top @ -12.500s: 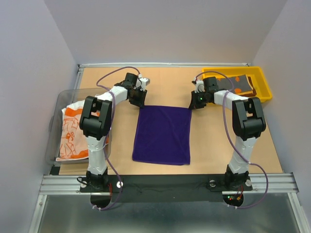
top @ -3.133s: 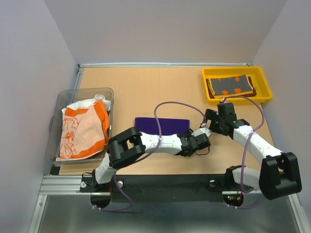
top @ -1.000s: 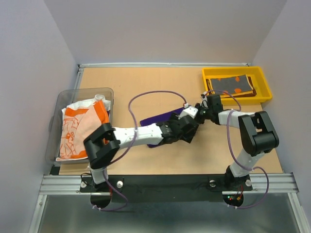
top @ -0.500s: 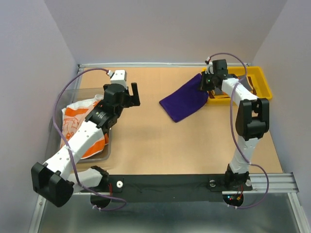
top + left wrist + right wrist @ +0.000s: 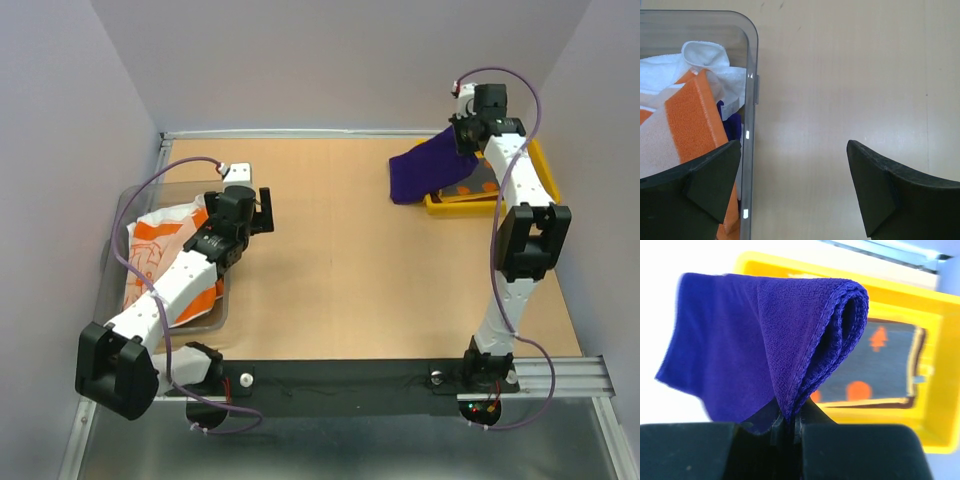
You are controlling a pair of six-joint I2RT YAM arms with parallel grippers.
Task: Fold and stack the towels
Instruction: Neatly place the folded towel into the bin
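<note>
Above the yellow tray point(image 5: 540, 160), the right pincer point(image 5: 790, 422) is clamped tight on a folded edge of the purple towel point(image 5: 425, 170); lowering squarely over the dark towel point(image 5: 880, 365) before letting go should keep the layers aligned. That cloth drapes from the jaws across the tray's near-left rim, while the left pincer point(image 5: 795, 192) gapes wide and empty beside the clear bin point(image 5: 752, 90) holding the orange-and-white towel point(image 5: 160, 265).
</note>
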